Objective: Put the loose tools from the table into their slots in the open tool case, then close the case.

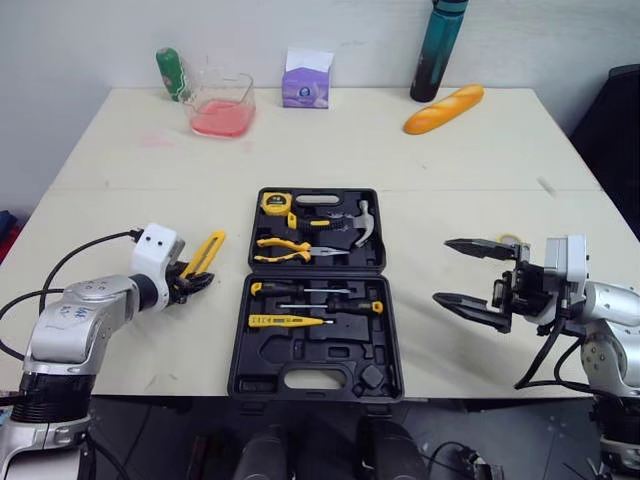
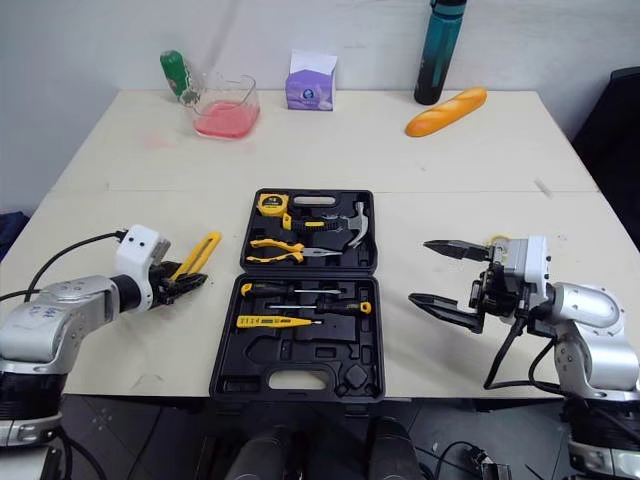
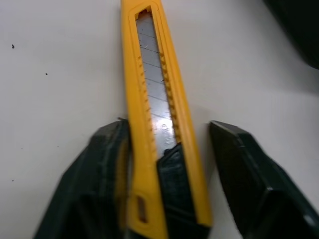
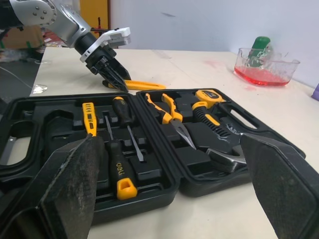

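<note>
The black tool case (image 1: 240, 340) lies open in the middle of the table. It holds a tape measure (image 1: 276, 203), a hammer (image 1: 355, 222), pliers (image 1: 290, 248) and screwdrivers (image 1: 312, 291). A yellow utility knife (image 1: 206, 251) lies loose on the table left of the case. My left gripper (image 1: 190, 283) is open at the knife's near end. In the left wrist view the knife (image 3: 149, 99) runs between the fingers (image 3: 107, 149); one touches it and the other stands apart. My right gripper (image 1: 445, 270) hangs open to the right of the case, holding nothing.
Along the far edge stand a green bottle (image 1: 172, 73), a clear container of pink liquid (image 1: 220, 105), a purple tissue box (image 1: 306, 82), a teal bottle (image 1: 438, 40) and a bread loaf (image 1: 444, 108). Bare table lies between these and the case.
</note>
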`<state>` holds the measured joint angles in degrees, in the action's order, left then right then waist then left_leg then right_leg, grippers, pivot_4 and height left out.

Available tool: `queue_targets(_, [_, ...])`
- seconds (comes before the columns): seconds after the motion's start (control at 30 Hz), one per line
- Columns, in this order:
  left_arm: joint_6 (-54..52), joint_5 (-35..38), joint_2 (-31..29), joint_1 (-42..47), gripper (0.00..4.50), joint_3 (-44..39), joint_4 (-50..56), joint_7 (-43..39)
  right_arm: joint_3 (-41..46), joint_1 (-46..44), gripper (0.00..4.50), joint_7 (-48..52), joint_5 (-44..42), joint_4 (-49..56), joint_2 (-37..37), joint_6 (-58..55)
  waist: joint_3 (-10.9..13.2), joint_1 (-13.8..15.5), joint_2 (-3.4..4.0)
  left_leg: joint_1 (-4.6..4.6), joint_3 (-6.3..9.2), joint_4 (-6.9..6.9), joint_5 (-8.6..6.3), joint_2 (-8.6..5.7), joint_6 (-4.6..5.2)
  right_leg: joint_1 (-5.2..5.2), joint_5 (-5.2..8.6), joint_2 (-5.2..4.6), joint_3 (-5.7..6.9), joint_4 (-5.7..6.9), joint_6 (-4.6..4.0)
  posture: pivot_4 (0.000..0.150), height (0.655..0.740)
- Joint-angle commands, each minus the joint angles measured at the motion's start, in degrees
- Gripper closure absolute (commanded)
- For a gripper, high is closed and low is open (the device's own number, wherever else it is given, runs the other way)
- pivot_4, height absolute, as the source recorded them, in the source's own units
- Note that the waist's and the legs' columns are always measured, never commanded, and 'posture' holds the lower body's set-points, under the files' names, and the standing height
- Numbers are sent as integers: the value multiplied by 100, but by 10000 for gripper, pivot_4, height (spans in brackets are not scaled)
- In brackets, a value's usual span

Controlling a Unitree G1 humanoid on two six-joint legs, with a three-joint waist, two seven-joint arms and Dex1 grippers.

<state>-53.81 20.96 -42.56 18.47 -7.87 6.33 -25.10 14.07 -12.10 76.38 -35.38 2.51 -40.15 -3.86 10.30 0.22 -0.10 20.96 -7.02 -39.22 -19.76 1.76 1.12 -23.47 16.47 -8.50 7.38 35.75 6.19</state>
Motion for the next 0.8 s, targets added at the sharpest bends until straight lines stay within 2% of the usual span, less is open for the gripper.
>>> queue_targets(0.03, [-25,-113,104,-192,31673,77,-134,-5,107,48,0,61,-140,247,-106,-11,-2,0,4,0,0,0,0,0,0,0,0,0,0,0,0,1500,7400])
queue_targets(0.27, [548,-160,-5,-214,31673,-226,-14,-208,139,31,0,48,-58,196,-123,65,-3,-1,5,-1,0,0,0,0,0,0,0,0,-1,1,0,1500,7400])
queue_targets(0.33, [1123,-133,-72,-276,31673,-439,146,-437,189,65,0,65,-28,140,-151,121,0,-9,0,2,0,0,0,1,0,-2,0,0,0,1,0,1500,7400])
queue_targets(0.43, [2008,49,-62,-391,31673,-758,424,-908,249,111,0,97,9,77,-211,199,9,-13,-16,15,3,0,0,3,0,-10,0,0,5,-4,0,1500,7400])
queue_targets(0.5, [2157,126,-114,-462,31673,-881,548,-1093,266,144,0,101,-5,63,-257,226,10,-11,-19,19,4,0,0,3,0,-10,0,0,9,-10,0,1500,7400])
queue_targets(0.6, [2738,150,-487,-734,31673,-994,940,-1805,380,253,0,37,-76,126,-378,130,10,-17,-19,18,3,0,-1,1,2,-8,-2,-2,10,-15,3,1500,7400])
queue_targets(0.8, [2939,866,-641,-525,31673,-712,1818,-2748,631,407,0,107,-90,234,-765,29,10,3,-20,16,5,0,-1,1,3,-3,-3,-3,9,-16,3,1500,7400])
